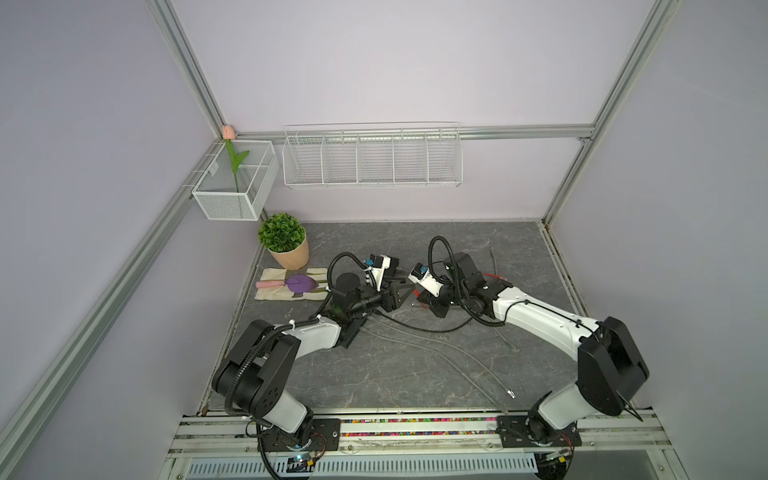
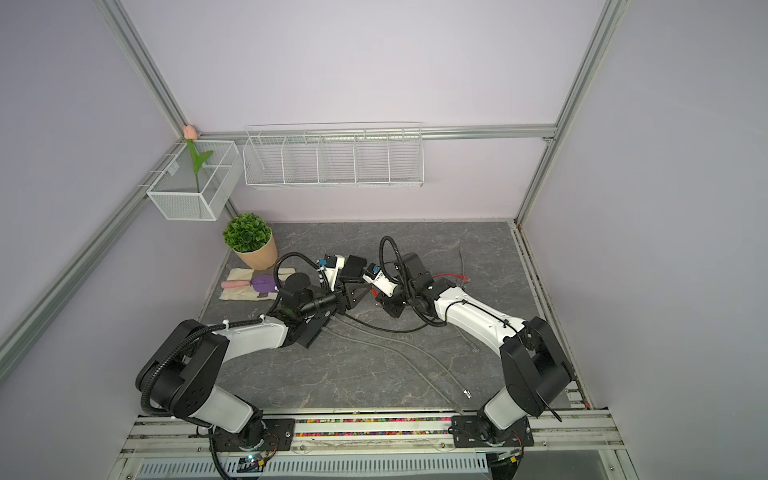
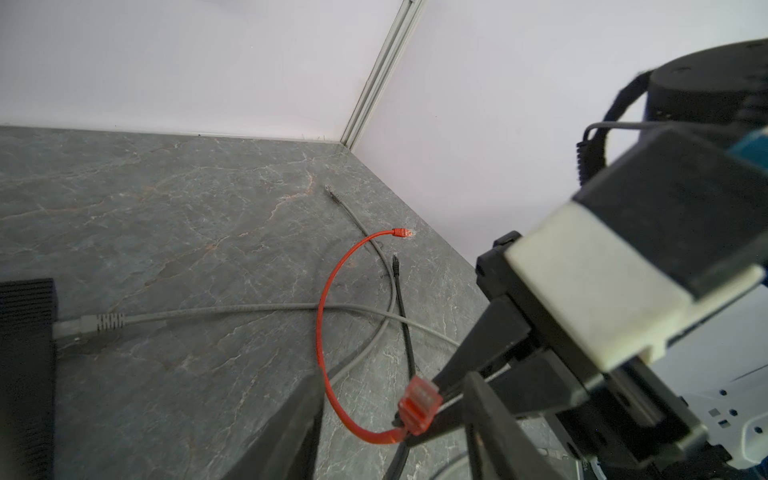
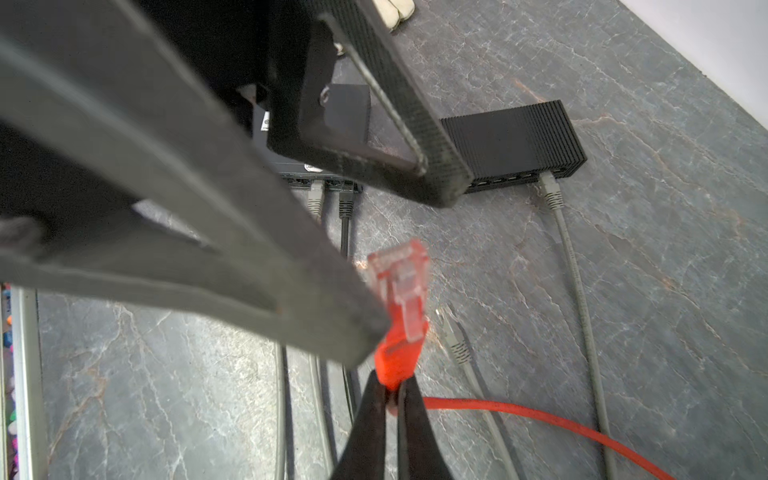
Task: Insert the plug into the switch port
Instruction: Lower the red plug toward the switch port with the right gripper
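Pinching the boot of the red plug (image 4: 401,286) between its two black fingers, the right gripper (image 4: 392,382) is clenched on it and holds it in the air above the grey stone tabletop (image 1: 374,374), with the clear tip pointing towards the switches. The left gripper (image 4: 405,264) has its two jaws standing apart. One blurred finger lies right against the side of the plug and the other is well clear of it, so this gripper grasps nothing.

Two black switches sit on the table. The ribbed switch (image 4: 515,137) has one grey cable (image 4: 552,197) seated in its port row. The second switch (image 4: 332,183), mostly hidden behind the left gripper, has two plugs seated side by side, one grey (image 4: 316,197) and one black (image 4: 345,204). A fourth plug, grey and loose (image 4: 455,338), lies on the table just beyond the red one.

One red cable (image 3: 322,316) curves from the held plug in an arc across the grey cables, and its free end (image 3: 404,233) rests near the wall. Beside that end lie two more loose ends, one grey (image 3: 330,190) and one black (image 3: 395,262).

Both top views show the two arms meeting at mid-table. At the back left are one potted plant (image 1: 282,232) and one cloth (image 1: 282,286), and two white wire baskets (image 1: 372,156) hang on the walls.
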You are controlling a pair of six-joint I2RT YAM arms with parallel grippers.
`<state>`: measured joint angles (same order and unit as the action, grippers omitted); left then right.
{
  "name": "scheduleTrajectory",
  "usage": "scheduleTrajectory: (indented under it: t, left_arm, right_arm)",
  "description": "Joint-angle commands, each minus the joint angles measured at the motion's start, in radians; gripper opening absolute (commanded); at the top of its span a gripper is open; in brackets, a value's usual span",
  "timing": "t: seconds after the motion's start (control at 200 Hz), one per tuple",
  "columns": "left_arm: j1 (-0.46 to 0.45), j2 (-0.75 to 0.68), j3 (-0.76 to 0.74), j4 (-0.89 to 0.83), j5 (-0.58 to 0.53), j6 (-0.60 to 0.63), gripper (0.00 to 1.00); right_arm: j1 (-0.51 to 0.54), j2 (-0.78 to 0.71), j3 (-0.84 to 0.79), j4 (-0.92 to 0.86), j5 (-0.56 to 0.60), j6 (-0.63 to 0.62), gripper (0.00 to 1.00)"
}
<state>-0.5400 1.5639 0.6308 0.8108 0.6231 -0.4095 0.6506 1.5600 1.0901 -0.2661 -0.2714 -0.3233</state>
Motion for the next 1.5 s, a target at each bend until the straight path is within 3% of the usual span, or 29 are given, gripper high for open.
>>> scheduleTrajectory:
  t: [0.0, 0.11, 0.255, 0.64, 0.765, 0.895, 0.98, 1.17, 1.265, 1.395, 1.495]
  left_arm:
    - [-0.005, 0.013, 0.033, 0.029, 0.024, -0.002, 0.46]
    - [-0.006, 0.017, 0.040, 0.030, 0.036, -0.008, 0.36]
    - [-0.010, 0.034, 0.054, 0.037, 0.083, -0.009, 0.32]
    - [-0.014, 0.047, 0.073, 0.011, 0.096, -0.004, 0.00]
    - [-0.013, 0.019, 0.073, -0.024, 0.078, 0.019, 0.00]
    - [-0.012, -0.001, 0.072, -0.033, 0.091, 0.019, 0.00]
    - [-0.013, -0.011, 0.069, -0.022, 0.099, 0.011, 0.00]
    - [-0.009, -0.037, 0.050, -0.016, 0.094, 0.011, 0.00]
    - [0.010, -0.041, 0.026, 0.059, 0.116, -0.039, 0.00]
    - [0.050, -0.035, -0.005, 0.219, 0.170, -0.155, 0.00]
    - [0.052, -0.043, -0.003, 0.220, 0.179, -0.167, 0.00]
  right_arm:
    - [0.007, 0.009, 0.023, -0.028, -0.040, -0.028, 0.07]
    - [0.008, 0.011, 0.028, -0.032, -0.042, -0.027, 0.07]
    - [0.010, 0.015, 0.033, -0.037, -0.057, -0.029, 0.07]
    - [0.010, 0.025, 0.073, -0.076, -0.015, -0.034, 0.07]
    - [0.010, 0.028, 0.103, -0.114, -0.001, -0.035, 0.08]
    - [0.009, 0.044, 0.145, -0.179, -0.051, -0.077, 0.23]
    - [0.000, 0.058, 0.167, -0.195, -0.076, -0.092, 0.25]
    - [-0.015, 0.046, 0.159, -0.195, -0.107, -0.096, 0.18]
    - [-0.035, 0.007, 0.110, -0.149, -0.147, -0.089, 0.22]
    - [-0.091, -0.083, 0.005, -0.010, -0.289, -0.052, 0.30]
    - [-0.101, -0.091, 0.001, 0.002, -0.314, -0.050, 0.31]
